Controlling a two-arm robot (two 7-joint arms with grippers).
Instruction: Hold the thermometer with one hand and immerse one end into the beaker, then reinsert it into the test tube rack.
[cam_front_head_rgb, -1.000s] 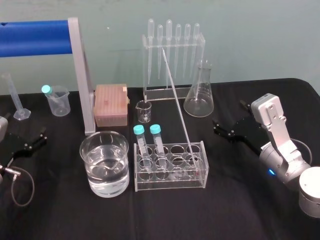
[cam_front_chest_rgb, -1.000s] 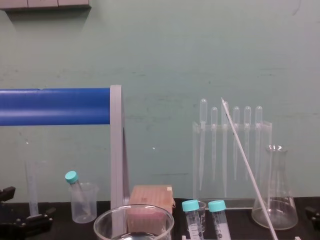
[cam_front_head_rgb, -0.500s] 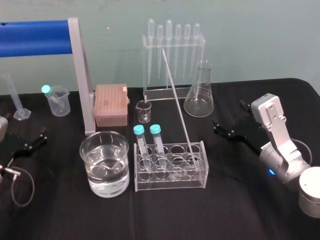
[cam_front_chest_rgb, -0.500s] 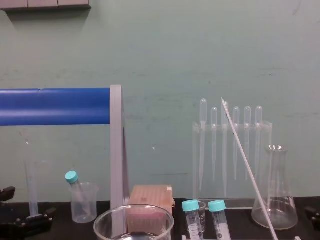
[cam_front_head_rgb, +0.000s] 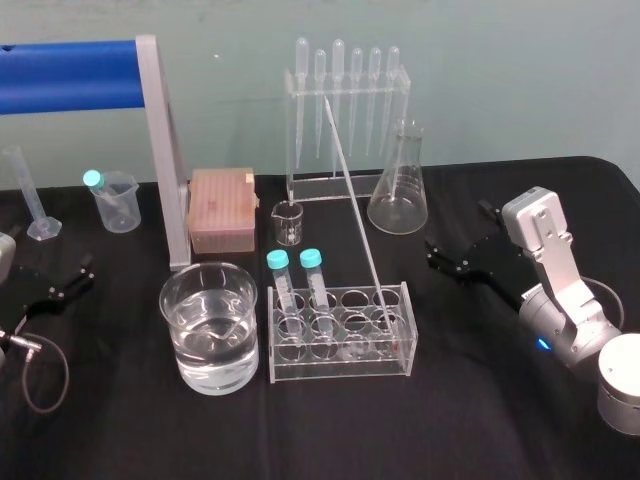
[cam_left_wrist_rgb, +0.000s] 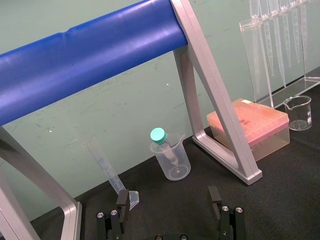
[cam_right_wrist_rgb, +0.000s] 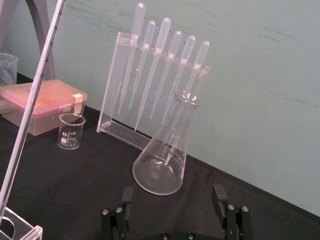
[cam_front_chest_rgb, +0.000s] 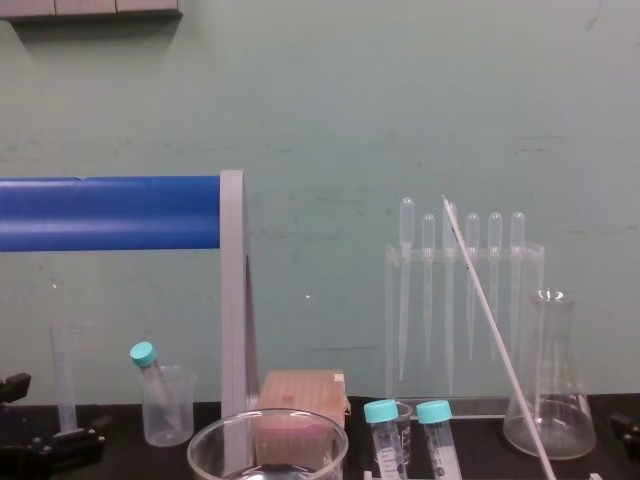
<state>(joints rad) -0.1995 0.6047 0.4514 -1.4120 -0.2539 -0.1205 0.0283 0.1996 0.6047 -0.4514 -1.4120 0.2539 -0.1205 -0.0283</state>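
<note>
Thermometer (cam_front_head_rgb: 352, 190) unmoved in rack (cam_front_head_rgb: 340, 366), desk (cam_front_head_rgb: 480, 410) centre; right gripper (cam_front_head_rgb: 433, 256) and left gripper (cam_front_head_rgb: 72, 278) idle nr side edges, jaws spread, empty: grasp not begun.

I'm working in a lab, as far as I can see: the bench (cam_front_head_rgb: 450, 420) is draped in black cloth and crowded with glassware. At the far side stand a clear rack of bulb pipettes (cam_front_head_rgb: 347, 80) and a conical flask (cam_front_head_rgb: 398, 195). Nearer sit a beaker (cam_front_head_rgb: 209, 330) of clear liquid and a test tube rack (cam_front_head_rgb: 340, 365) with capped tubes (cam_front_head_rgb: 312, 275). Far left there's a graduated cylinder (cam_front_head_rgb: 30, 195) — and a plain green wall (cam_front_head_rgb: 500, 80) behind.
</note>
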